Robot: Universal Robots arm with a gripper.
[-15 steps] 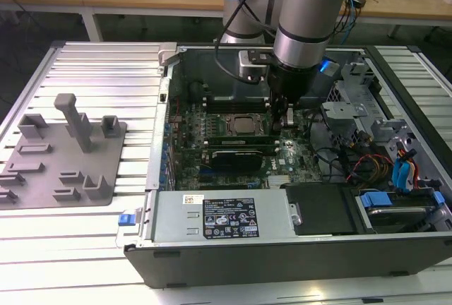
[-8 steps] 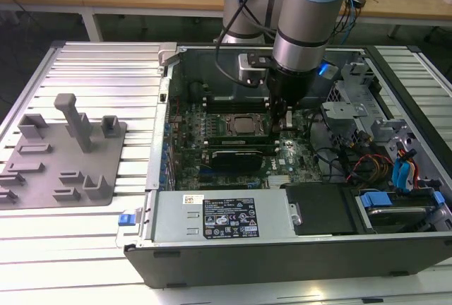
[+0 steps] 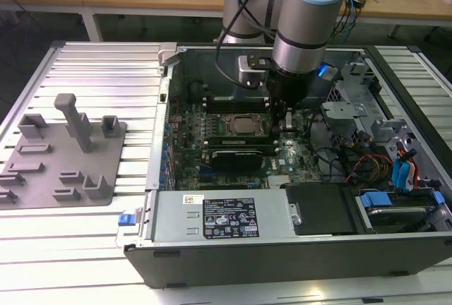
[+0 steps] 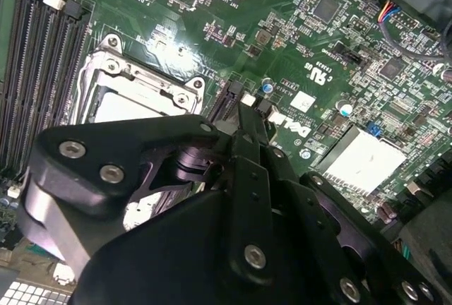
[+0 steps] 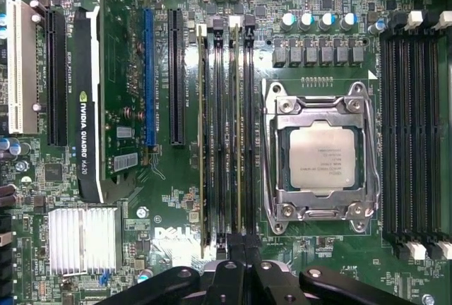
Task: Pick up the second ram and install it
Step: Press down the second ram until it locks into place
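End effector [image 5: 240,248] clenched edge-on over second ram [image 5: 240,128], tight beside processor [image 5: 321,155].

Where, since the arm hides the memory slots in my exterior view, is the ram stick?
Observer: In the first wrist view, a ram stick stands edge-on in a slot right beside the processor.
Operator: Are the slots on the processor's other side filled too?
Observer: No. Those far slots look empty, with white latches at their ends.
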